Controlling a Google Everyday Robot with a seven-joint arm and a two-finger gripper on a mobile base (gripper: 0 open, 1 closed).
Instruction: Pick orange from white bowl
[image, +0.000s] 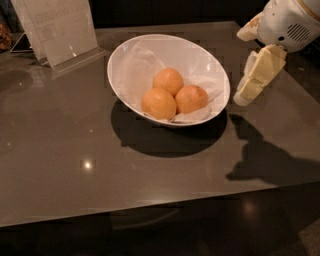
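Observation:
The white bowl (123, 59) stands on the dark table, lined with crumpled white paper and holding three oranges. The orange (192, 99) is the redder one at the right of the bowl, with a brownish patch near its top. It touches two paler oranges, one at the back (168, 81) and one at the front left (158, 103). My gripper (240, 68) hangs just right of the bowl's rim, above the table. It is open and empty, and its cream fingers (256, 75) point down and left.
A clear plastic sign stand (57, 27) stands at the table's back left. The grey table (60, 150) has its front edge near the bottom of the view. My arm casts a shadow on the table at the front right.

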